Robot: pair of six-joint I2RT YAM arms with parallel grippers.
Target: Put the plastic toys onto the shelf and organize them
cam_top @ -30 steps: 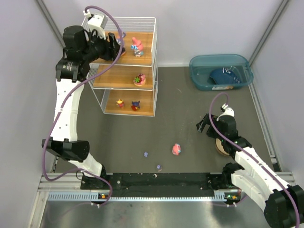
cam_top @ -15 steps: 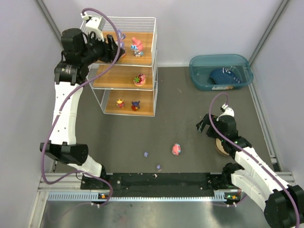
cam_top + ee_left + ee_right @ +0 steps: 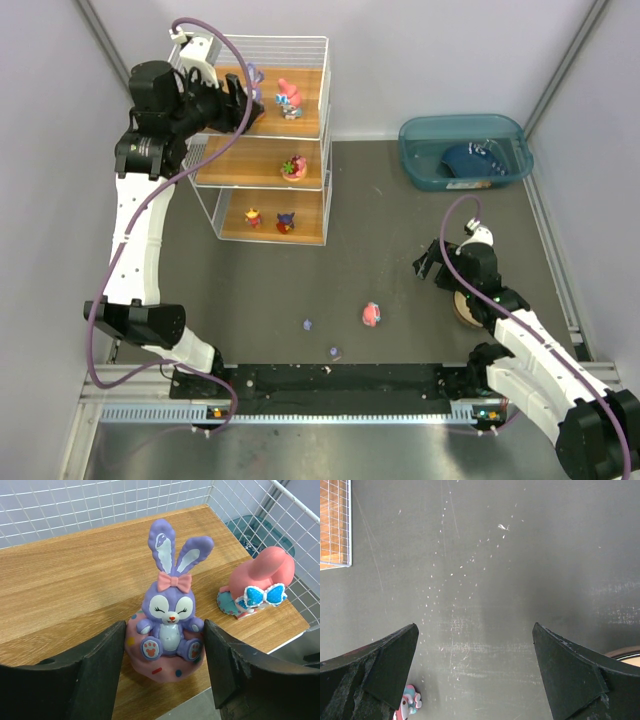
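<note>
The desk (image 3: 400, 230) carries the shelf (image 3: 235, 162) at its far left. My left end effector (image 3: 165, 630) is at the top board, its fingers (image 3: 107, 665) on either side of the bunny (image 3: 170, 615) and its pink base. I cannot tell whether they pinch it or stand just clear. A pink toy (image 3: 257, 582) sits beside the bunny. My right end effector (image 3: 475, 645) hangs spread wide over the desk, holding nothing. Another small toy (image 3: 293, 167) is on the middle board. A figurine (image 3: 371, 314) and two purple bits (image 3: 308, 324) lie on the desk.
</note>
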